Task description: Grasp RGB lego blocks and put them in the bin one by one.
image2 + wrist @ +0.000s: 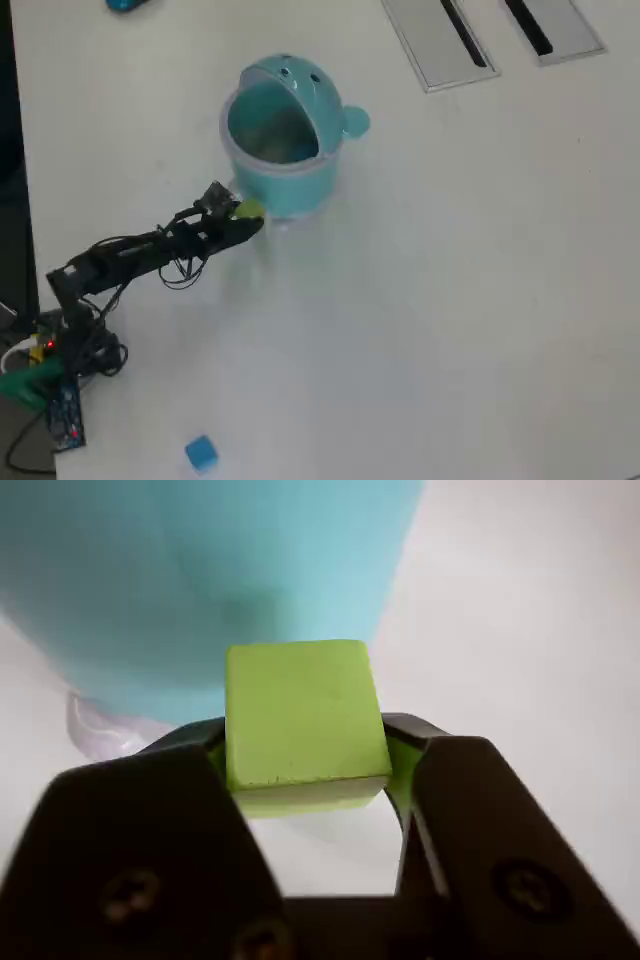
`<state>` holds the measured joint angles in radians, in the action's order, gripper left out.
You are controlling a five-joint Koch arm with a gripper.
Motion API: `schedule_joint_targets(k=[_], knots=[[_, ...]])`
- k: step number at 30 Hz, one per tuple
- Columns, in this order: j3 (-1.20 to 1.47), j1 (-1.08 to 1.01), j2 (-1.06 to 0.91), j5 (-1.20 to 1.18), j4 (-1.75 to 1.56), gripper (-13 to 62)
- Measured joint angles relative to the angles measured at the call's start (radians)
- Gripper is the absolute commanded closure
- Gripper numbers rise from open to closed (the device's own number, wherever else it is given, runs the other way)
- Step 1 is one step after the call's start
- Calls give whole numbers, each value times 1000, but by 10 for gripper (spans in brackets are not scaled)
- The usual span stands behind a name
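Overhead view — gripper (248, 212) seemingly beside bin (285, 195)

The wrist camera sits just behind the gripper (305, 770), looking forward along the jaws, so close that the bin (200, 580) is a blur, probably its side wall. The overhead camera looks down from high up on the whole table (450, 300). Both views share gripper (248, 212) and bin (285, 185).
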<state>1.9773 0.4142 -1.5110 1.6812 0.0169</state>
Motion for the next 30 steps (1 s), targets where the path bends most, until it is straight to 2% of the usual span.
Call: schedule_joint_targets(k=[18,30], knots=[[3,-2,-278,0,66,298],[-275,91,-302,-23,130,300]])
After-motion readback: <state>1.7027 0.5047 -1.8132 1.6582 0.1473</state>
